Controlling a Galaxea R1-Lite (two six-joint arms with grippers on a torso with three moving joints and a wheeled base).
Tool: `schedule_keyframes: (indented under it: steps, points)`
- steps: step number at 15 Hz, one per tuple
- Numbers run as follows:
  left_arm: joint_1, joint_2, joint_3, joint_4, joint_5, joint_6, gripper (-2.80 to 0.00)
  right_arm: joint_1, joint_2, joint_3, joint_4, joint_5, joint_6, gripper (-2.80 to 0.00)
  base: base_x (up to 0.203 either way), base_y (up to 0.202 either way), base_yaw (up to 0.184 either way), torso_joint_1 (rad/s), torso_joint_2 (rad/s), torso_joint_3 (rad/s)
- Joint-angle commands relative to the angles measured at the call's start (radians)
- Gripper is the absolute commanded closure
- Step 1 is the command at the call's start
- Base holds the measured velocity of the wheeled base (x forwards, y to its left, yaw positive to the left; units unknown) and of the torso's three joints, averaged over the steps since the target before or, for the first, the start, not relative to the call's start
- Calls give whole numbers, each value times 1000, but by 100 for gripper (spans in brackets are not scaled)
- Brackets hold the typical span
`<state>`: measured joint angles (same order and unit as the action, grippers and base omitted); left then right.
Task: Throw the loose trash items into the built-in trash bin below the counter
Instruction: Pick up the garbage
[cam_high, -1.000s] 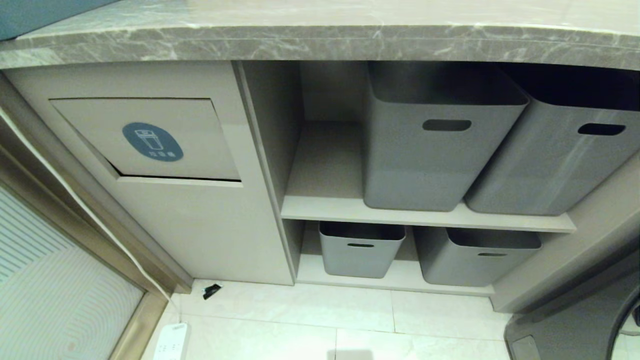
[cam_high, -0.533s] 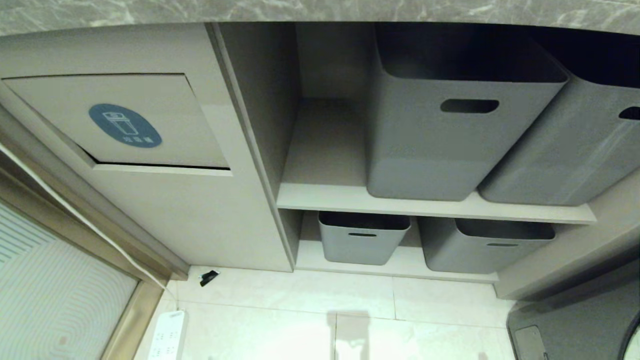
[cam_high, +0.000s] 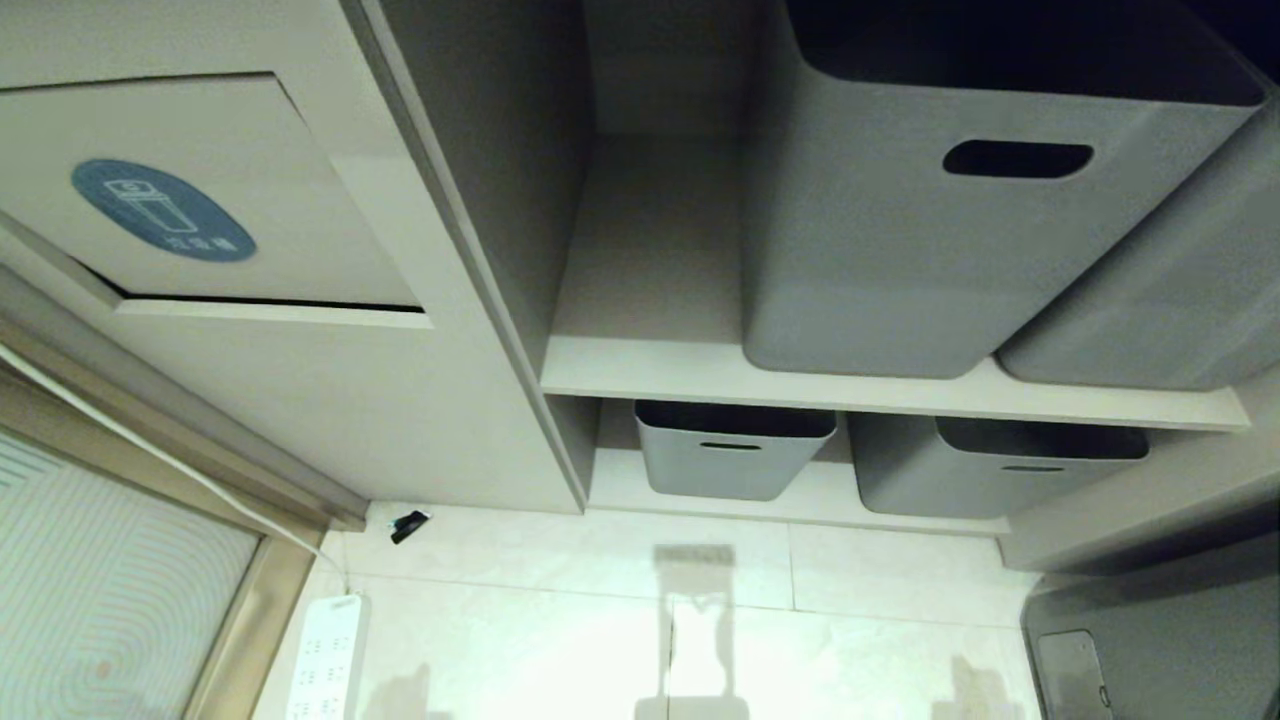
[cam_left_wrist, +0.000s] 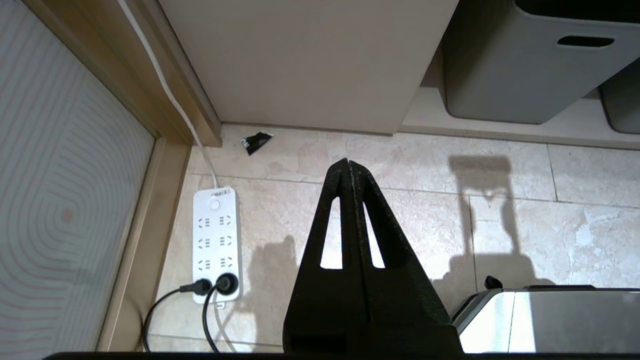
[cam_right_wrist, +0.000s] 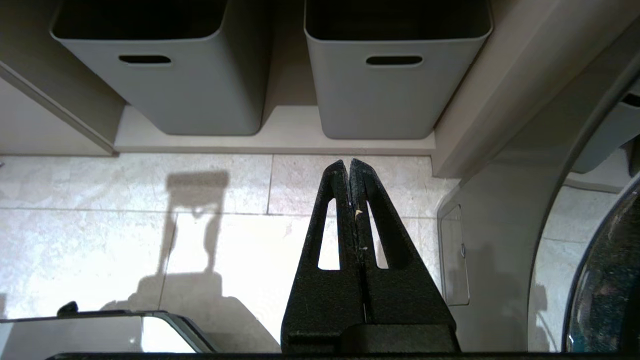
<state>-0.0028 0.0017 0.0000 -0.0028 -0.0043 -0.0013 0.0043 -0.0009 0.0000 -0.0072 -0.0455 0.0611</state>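
Both of our grippers are pinched tight with nothing in them. Our left gripper (cam_left_wrist: 348, 162) hangs over the pale floor (cam_left_wrist: 500, 220), fingers pressed together. Past its tip, well apart from it, we see a small black wrapper (cam_left_wrist: 256, 141) lying on the floor, right by the foot of the cabinet (cam_left_wrist: 310, 65). A white power strip (cam_left_wrist: 216, 240) lies near the wrapper, with two black plugs in it. Our right gripper (cam_right_wrist: 348, 162) also hangs over the floor, facing two grey tubs (cam_right_wrist: 165, 75) on the low shelf. Higher up on the cabinet we see the bin flap (cam_high: 200, 190) with its blue sticker (cam_high: 163, 210). We cannot see the cardboard scrap.
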Motion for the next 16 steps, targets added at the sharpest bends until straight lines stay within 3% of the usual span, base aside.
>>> schedule_keyframes:
  steps: [1,16]
  points:
    - [0,1,3,0,0,0,0,0,1,2,0,1,0,0,0,0,0,2,-6,-189]
    - [0,0,3,-2,4,-24,0,0,1,2,0,0,0,0,0,0,0,2,4,-198]
